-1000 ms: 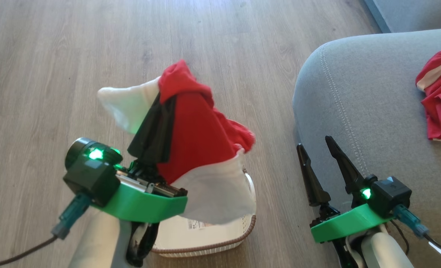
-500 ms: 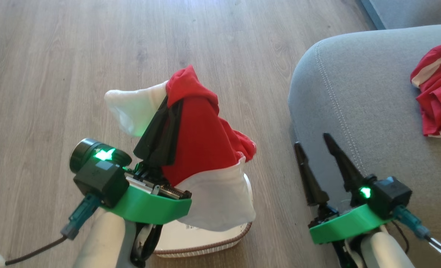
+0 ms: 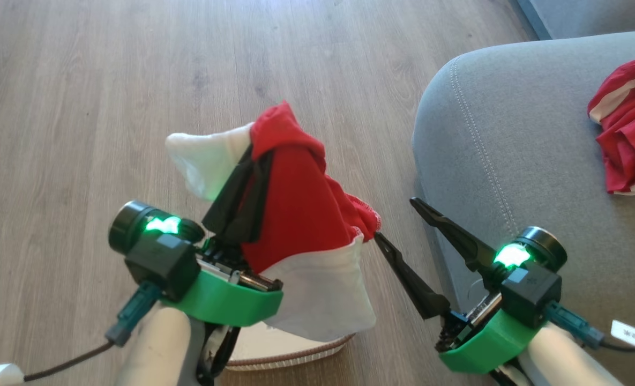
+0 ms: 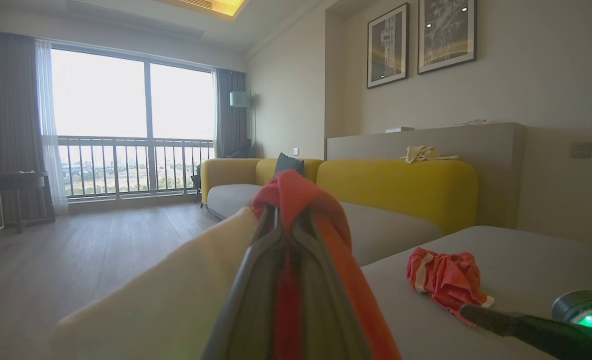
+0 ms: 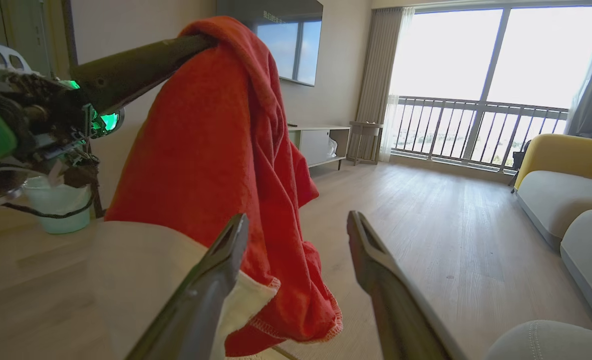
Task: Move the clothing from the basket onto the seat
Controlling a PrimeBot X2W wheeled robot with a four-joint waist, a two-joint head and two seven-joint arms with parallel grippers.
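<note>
My left gripper (image 3: 257, 156) is shut on a red garment with white panels (image 3: 301, 214), held up above the cream basket (image 3: 296, 355), whose rim peeks out below the cloth. In the left wrist view, its closed fingers (image 4: 256, 280) pinch the red garment (image 4: 300, 195). My right gripper (image 3: 395, 220) stands open beside the hanging hem, its lower fingertip close to the red edge. The right wrist view shows my right gripper (image 5: 296, 220) spread before the red garment (image 5: 226, 140). A second red garment (image 3: 622, 145) lies crumpled on the grey seat (image 3: 510, 161).
Wood floor (image 3: 108, 80) stretches to the left and ahead. A yellow-backed sofa (image 4: 395, 185) stands beyond the seat. In the right wrist view, a pale green bin (image 5: 56, 205) sits low behind my left arm and a low cabinet (image 5: 320, 142) stands by the far wall.
My right gripper has swung left and turned, its fingers now pointing at the hanging garment's hem. My left gripper has carried the garment slightly right. The camera has shifted a little.
</note>
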